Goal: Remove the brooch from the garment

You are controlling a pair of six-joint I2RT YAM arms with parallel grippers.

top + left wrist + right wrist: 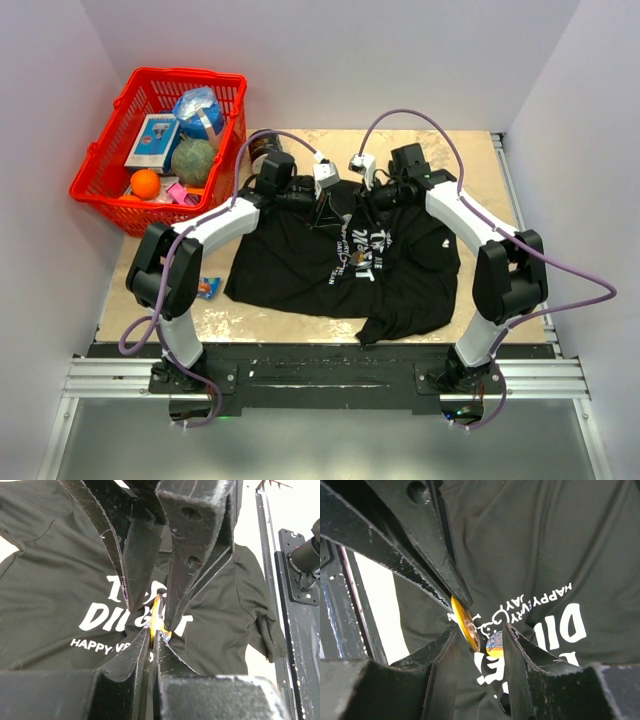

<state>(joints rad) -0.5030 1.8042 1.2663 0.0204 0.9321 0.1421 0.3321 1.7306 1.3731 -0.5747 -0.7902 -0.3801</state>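
Note:
The garment, a black T-shirt (330, 265) with white lettering, lies spread on the table. The brooch (466, 622) is a thin yellow-orange disc, seen edge-on in the left wrist view (157, 616). My left gripper (152, 632) is shut on its rim, just above the chest print. My right gripper (481, 630) is open, with one jaw on each side of the brooch and not touching it. A second small round blue-and-orange piece (494, 645) sits against the cloth beside the right jaw. In the top view both grippers, left (322, 200) and right (375, 195), meet over the shirt's upper chest.
A red basket (100, 185) with an orange, a green ball and boxes stands at the back left. A dark can (262, 145) stands behind the left gripper. A small colourful packet (208, 288) lies left of the shirt. Black rails run along the table's near edge.

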